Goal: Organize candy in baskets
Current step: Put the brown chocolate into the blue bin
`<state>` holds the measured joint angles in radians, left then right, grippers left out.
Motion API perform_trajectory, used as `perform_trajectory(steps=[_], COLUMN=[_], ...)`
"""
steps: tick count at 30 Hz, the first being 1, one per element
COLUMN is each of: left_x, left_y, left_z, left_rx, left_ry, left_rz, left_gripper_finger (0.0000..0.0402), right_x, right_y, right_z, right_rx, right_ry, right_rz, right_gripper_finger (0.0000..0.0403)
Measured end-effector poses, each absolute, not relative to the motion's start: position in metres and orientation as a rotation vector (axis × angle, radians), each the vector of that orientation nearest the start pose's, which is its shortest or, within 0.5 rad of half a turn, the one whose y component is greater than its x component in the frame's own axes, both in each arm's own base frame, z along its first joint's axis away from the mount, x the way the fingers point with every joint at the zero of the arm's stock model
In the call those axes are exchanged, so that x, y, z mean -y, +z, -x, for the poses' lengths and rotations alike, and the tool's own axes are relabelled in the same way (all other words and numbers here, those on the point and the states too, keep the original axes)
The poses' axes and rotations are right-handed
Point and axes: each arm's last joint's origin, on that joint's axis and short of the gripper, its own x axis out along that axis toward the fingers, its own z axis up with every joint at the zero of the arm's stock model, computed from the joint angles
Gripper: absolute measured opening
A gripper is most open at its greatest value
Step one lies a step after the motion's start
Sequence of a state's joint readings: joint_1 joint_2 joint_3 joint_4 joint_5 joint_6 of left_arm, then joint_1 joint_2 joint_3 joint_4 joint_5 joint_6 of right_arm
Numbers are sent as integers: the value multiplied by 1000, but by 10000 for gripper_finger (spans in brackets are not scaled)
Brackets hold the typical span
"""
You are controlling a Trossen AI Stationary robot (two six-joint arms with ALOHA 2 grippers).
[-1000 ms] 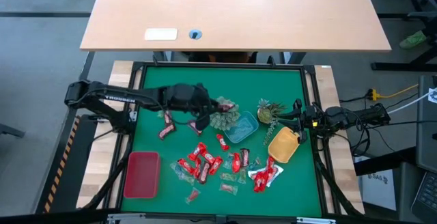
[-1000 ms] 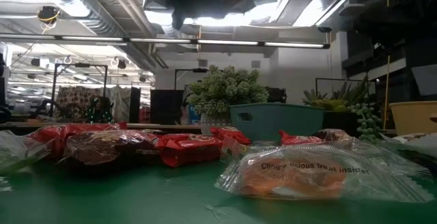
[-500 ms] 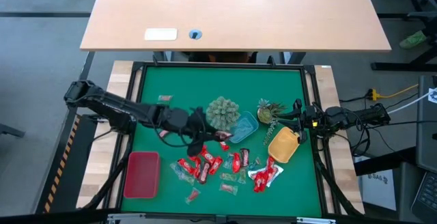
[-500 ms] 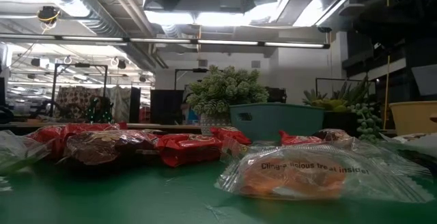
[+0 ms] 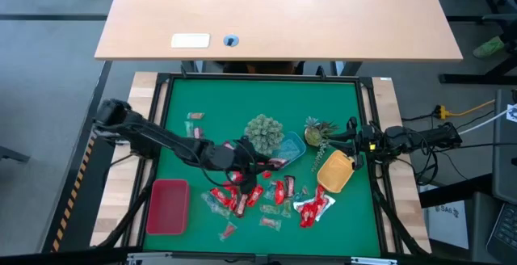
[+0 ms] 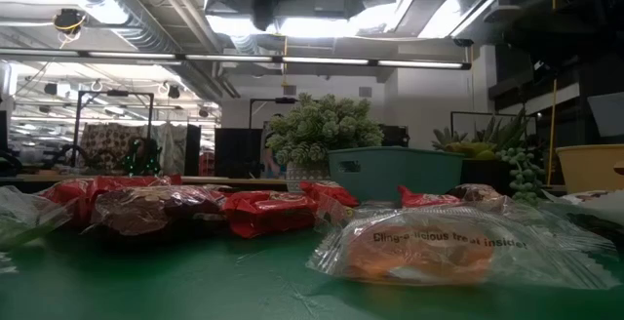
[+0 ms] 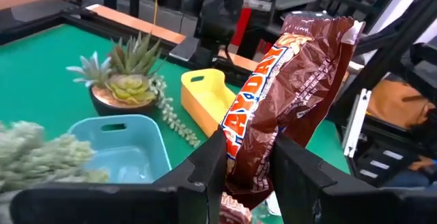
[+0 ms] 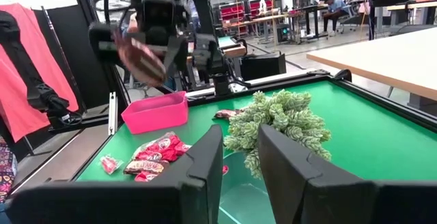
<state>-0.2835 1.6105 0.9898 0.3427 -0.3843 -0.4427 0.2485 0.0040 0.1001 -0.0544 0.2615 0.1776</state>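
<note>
My left gripper (image 7: 247, 162) is shut on a dark brown candy bar (image 7: 293, 87) and hovers over the mat just near of the pale blue basket (image 5: 287, 150); the right wrist view shows it too (image 8: 140, 59). The heap of red candy (image 5: 250, 194) lies on the green mat below it. The red basket (image 5: 167, 207) sits near left. The yellow basket (image 5: 334, 170) sits at the right, with my right gripper (image 8: 239, 162) waiting open at the table's right edge beside it. My left gripper pinches the brown candy bar's wrapper at one end (image 7: 249, 149) between its two fingers. The fingers come nearly level from the table's left. The bar sticks out past the fingertips, lifted clear of the mat.
Two green plant ornaments stand mid-table, a round one (image 5: 263, 132) and a spiky one (image 5: 319, 129), both close to the blue basket. Three small candies (image 5: 194, 119) lie on the far left of the mat. Clear-wrapped sweets (image 6: 429, 247) lie near the front edge.
My left gripper has swung from beside the round plant toward the table's near edge and a little right, sinking slightly and rolling, with the brown candy bar still held. It now hangs over the candy heap.
</note>
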Motion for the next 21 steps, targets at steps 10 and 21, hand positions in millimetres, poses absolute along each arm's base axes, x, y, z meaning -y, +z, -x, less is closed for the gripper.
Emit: perform_trajectory(steps=[10,21], left_x=[73,54], left_y=[192,170], left_z=[-376,-384], left_rx=[-268,-309], left_ry=[230,304], left_rz=[341,370], left_gripper_finger=[101,101], right_x=[-15,-15], right_y=[192,192], right_z=[-89,-89], right_rx=[41,41], right_ry=[-9,-9], right_rz=[-188,-188], right_gripper_finger=[95,95])
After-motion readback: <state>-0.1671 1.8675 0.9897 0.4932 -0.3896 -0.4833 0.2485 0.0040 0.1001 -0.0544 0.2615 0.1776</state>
